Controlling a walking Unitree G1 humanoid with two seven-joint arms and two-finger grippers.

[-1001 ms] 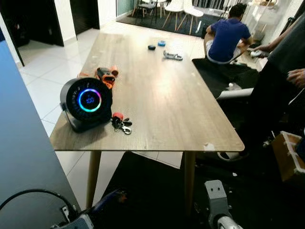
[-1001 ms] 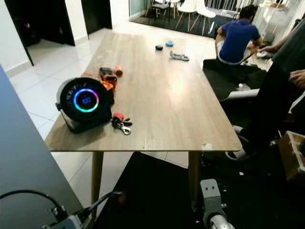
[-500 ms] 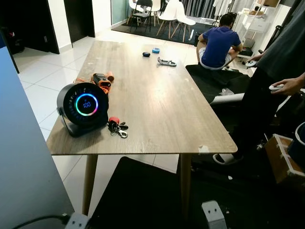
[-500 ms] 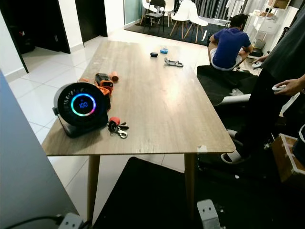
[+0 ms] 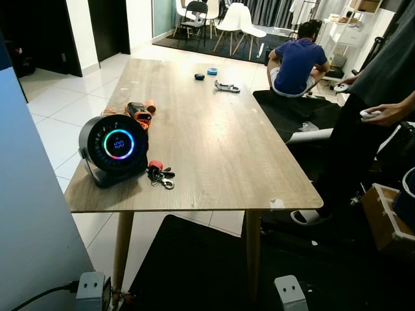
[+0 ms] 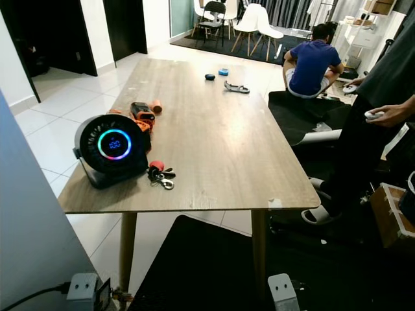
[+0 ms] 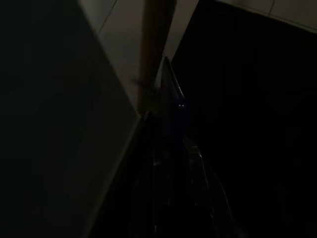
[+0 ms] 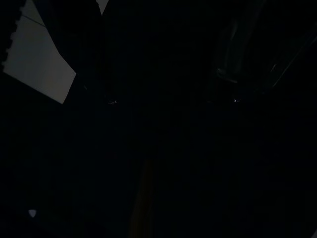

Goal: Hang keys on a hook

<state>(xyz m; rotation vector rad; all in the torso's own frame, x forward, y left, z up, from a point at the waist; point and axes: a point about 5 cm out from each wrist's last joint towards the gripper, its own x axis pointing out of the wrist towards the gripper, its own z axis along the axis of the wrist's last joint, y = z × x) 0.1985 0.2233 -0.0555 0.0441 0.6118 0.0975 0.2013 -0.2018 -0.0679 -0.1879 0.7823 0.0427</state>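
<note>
None of the task looks done: the keys lie on the tabletop just beside the round fan, and I see no hook. Both arms hang low; either claw's opening cannot be told.

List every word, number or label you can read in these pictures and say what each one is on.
Round black device with the glowing ring: small blue digits in the middle of its display, too small and blurred to read.
Keys with the red tag on the table: no print that can be made out.
Orange and black tool behind the device: any marking is too small to read.
No other legible text.
</note>
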